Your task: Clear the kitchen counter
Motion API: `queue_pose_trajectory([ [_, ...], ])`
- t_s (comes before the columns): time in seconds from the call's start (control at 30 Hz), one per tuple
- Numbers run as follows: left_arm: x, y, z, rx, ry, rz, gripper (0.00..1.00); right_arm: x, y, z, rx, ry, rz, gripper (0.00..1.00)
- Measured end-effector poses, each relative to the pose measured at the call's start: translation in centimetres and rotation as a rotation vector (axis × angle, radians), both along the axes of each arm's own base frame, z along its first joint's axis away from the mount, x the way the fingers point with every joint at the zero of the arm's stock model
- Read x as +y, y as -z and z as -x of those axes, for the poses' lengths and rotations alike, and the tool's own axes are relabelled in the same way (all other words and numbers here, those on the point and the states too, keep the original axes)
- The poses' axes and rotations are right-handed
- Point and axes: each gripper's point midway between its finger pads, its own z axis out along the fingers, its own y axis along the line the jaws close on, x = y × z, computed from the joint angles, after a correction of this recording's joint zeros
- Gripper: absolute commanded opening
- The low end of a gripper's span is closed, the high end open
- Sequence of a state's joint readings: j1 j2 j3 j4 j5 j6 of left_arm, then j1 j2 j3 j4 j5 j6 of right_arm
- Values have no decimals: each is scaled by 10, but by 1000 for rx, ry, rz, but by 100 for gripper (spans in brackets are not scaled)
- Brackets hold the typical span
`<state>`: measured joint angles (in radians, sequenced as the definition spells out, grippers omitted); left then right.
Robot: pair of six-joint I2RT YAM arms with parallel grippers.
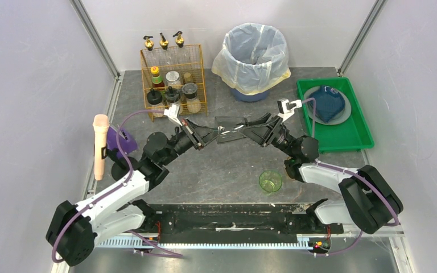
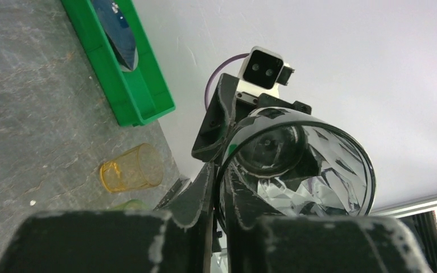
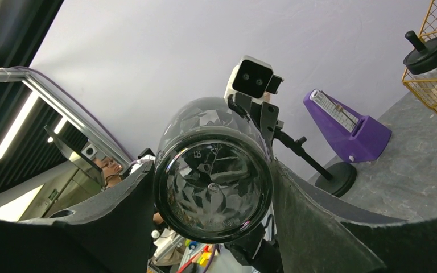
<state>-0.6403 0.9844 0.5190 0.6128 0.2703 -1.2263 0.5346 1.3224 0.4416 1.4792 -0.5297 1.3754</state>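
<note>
My black fingers [image 2: 102, 244] show white scuffs; the faceted cup [image 3: 213, 182] is clear. The counter [image 1: 227, 170] is dark grey with pale veins. The tray [image 1: 336, 136] is green, the metronome [image 3: 347, 128] purple. 2 more: green tumbler [image 1: 270, 181], amber tumbler [image 2: 132, 168].

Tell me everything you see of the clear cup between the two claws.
The clear cup is see-through faceted plastic with a thick round base and thin rim, apparently empty. It lies on its side, seemingly raised over the middle of the kitchen counter. The left claw pinches its wall at the rim, one finger inside, one outside. The right claw flanks its base end with both fingers; whether they press it is unclear.
</note>
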Motion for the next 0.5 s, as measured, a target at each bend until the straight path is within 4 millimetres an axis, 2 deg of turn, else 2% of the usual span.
queue_pose_trajectory([
  [0.13,5,11,4,-7,-16,-77,58,0,3,2,-15,-11,20,16],
  [0.2,11,21,4,-1,-42,-137,68,-3,3,1,-25,-6,28,12],
  [0.3,22,30,4,6,-80,-248,77,-11,2,-3,-43,20,54,10],
  [0.4,35,26,5,-16,-125,-348,80,-19,2,-8,-61,65,92,9],
  [0.5,56,14,6,-50,-194,-465,80,-31,10,-21,-69,150,188,9],
])
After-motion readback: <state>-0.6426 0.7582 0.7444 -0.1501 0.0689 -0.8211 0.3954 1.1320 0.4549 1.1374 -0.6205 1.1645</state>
